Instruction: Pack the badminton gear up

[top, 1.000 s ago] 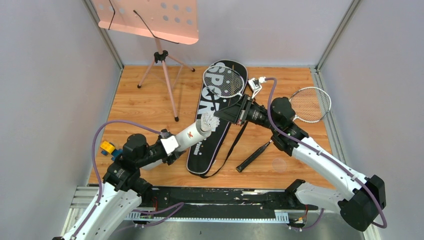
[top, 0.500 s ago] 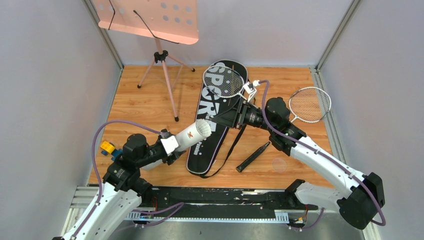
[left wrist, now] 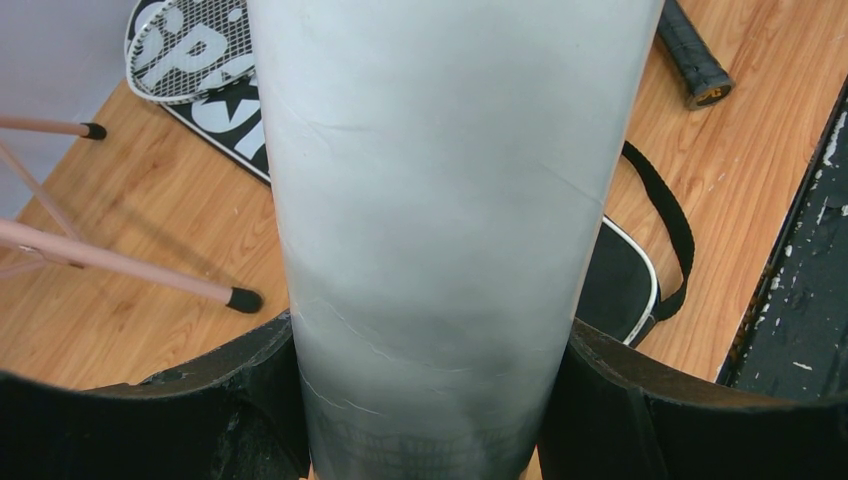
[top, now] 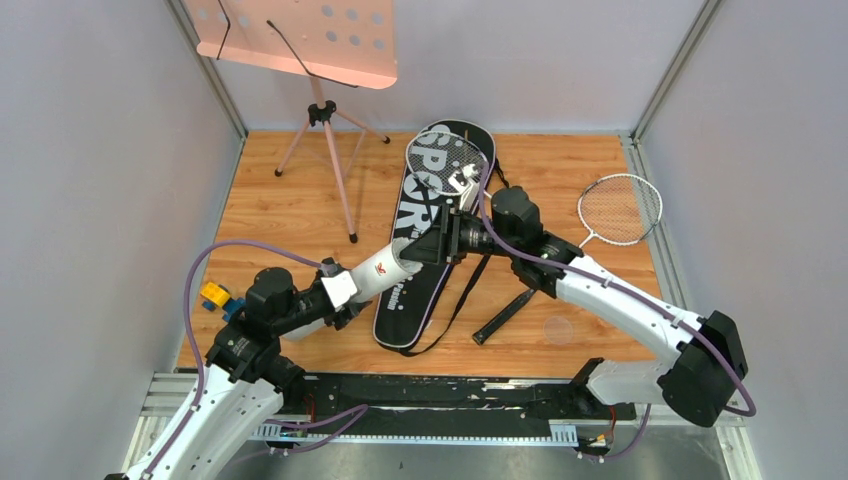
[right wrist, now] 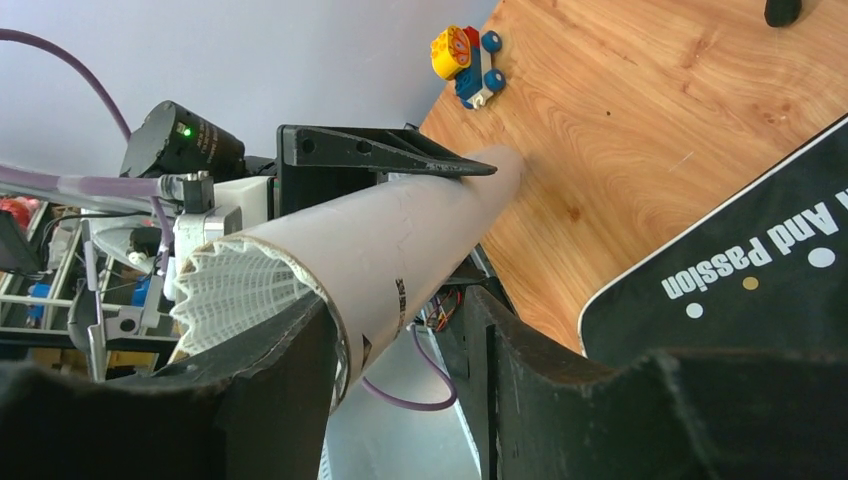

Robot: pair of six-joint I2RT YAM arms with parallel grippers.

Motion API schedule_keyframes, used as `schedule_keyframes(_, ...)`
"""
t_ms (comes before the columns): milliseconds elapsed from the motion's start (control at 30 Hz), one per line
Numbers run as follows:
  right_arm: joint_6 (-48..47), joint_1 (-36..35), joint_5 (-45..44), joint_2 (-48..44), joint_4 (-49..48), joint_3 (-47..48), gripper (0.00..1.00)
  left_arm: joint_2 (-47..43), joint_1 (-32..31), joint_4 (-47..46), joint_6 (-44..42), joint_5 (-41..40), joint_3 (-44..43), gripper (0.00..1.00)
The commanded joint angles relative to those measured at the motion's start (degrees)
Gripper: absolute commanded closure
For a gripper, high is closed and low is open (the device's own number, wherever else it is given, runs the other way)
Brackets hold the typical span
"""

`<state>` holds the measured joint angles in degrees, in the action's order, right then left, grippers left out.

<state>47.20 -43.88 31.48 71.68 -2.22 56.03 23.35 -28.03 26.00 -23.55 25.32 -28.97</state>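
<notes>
Right, your left pincer (left wrist: 430,410) first: it's clamped on the white tube (left wrist: 440,200), one finger each side of its middle, no gap showing. 1 tube, held up off the desk (top: 290,200) and slanting away from the left arm twd the bag (top: 412,205), mouth at the far end.

Your right pincer (right wrist: 400,330) sits at that mouth w/ jaws apart, approx. half spread. The tube rim is just beside one finger, and you can't tell if they touch. The other finger stands clear, so nothing's gripped there.

1 shuttlecock (right wrist: 245,290) visible, its white feathers filling the tube mouth. Can't tell if more sit deeper in.

Bag: 1, black, lettered SPORT, flat on the desk below both pincers, strap trailing twd the near side.

Rackets: 2.
- Racket no. 1 (top: 447,163) has its head resting on the bag's far end, over the lettering.
- Racket no. 2 (top: 620,208) lies on bare desk well to the right, and your right arm covers its shaft.
- 1 black grip (top: 505,315) lies just right of the strap. The arm hides what it joins to.

Off to the sides:
- 1 pink music stand (top: 300,40) at the far left.
- 1 yellow-blue toy (top: 215,297) at the desk's left edge, near the left arm.
</notes>
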Motion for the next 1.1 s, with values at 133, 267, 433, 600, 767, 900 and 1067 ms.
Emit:
schedule_keyframes(133,-5.79,-2.27,-4.6,3.46,6.88,7.71,0.51,-0.11,-0.18,-3.08,-0.95,1.04,-1.15,0.38)
schedule_keyframes(267,-10.32,-2.27,-5.69,4.83,10.74,10.59,0.51,-0.05,-0.18,-2.97,-1.17,1.3,-1.09,0.38)
schedule_keyframes(433,-13.96,-2.29,-5.81,7.54,14.79,14.13,0.5,0.23,-0.18,-2.9,-1.3,1.54,-1.17,0.38)
schedule_keyframes(600,-15.25,-2.43,-2.85,10.97,15.69,16.66,0.51,0.16,-0.19,-2.81,-1.32,1.42,-1.17,0.38)
schedule_keyframes(767,-15.48,-2.7,-2.66,12.39,16.23,17.88,0.51,0.38,-0.18,-2.88,-1.28,1.55,-1.16,0.38)
schedule_keyframes(900,-15.1,-2.73,-2.72,10.94,16.19,17.59,0.5,0.38,-0.18,-2.96,-1.28,1.5,-1.17,0.38)
schedule_keyframes(1067,-14.0,-2.75,-2.97,6.06,16.19,16.52,0.36,0.38,-0.18,-2.97,-1.31,1.35,-1.18,0.38)
